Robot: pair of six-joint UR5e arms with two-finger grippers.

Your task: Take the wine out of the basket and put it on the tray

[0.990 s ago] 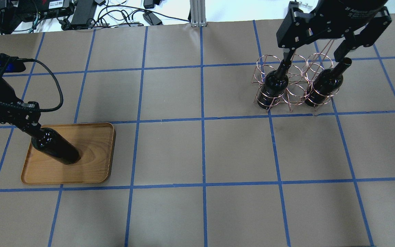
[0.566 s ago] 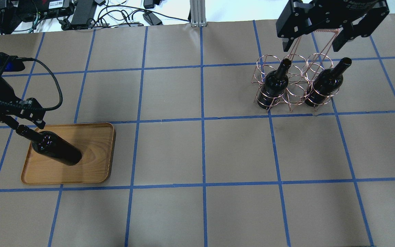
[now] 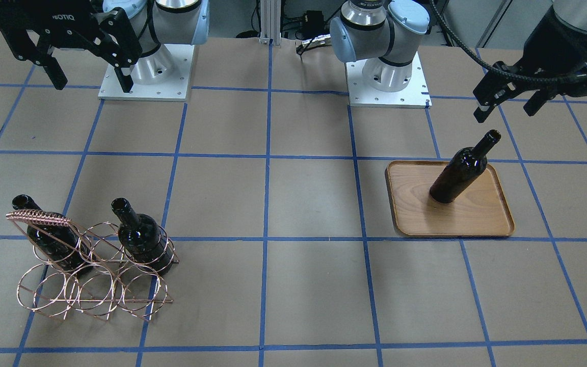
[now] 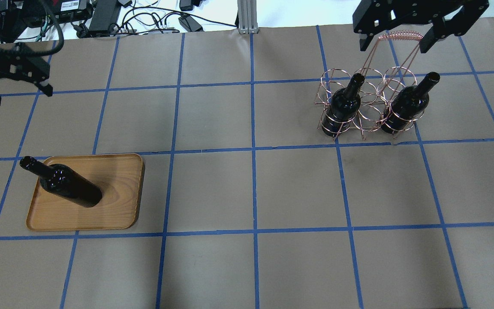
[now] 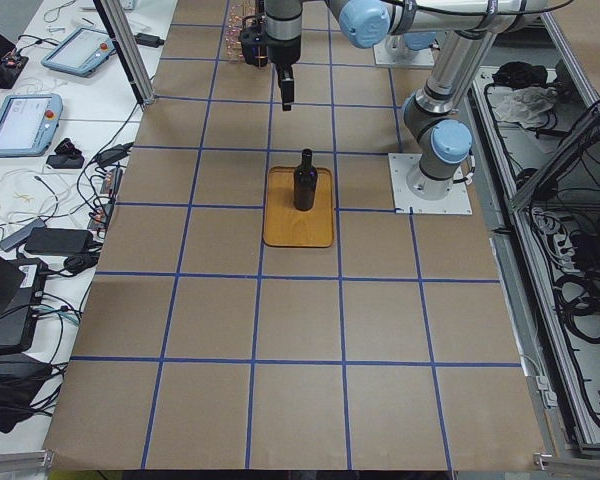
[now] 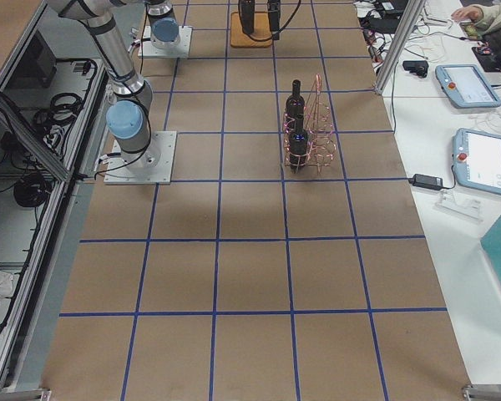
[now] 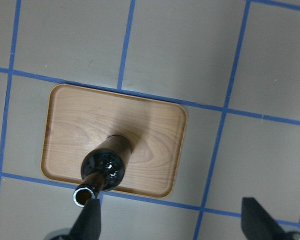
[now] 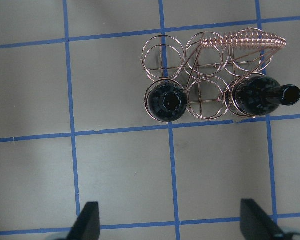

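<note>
Wine bottle (image 4: pixel 69 189) stands upright on the tray (image 4: pixel 118 206), base about the tray's middle, free of any grip. Glass is dark, near black and glossy, with straight sides, rounded shoulders and a slim neck; no label shows, and in the left wrist view the mouth reads as a small ring. Tray is pale wood, rectangular, with rounded corners and a low rim. Left gripper (image 4: pixel 19 96) hangs above the tray, higher than the bottle's mouth and apart from it — jaws spread wide, nothing between them. Basket (image 4: pixel 369 112), a copper-wire carrier of round rings with a coil-wrapped handle, sits well apart from the tray, toward the robot's right along the table (image 4: pixel 255 193). Two further bottles (image 4: pixel 340 107) of the same dark glass stand in it, one ring between them. Right gripper (image 4: pixel 393 46) hangs high over the basket, far from the tray — jaws likewise wide apart, holding nothing.
</note>
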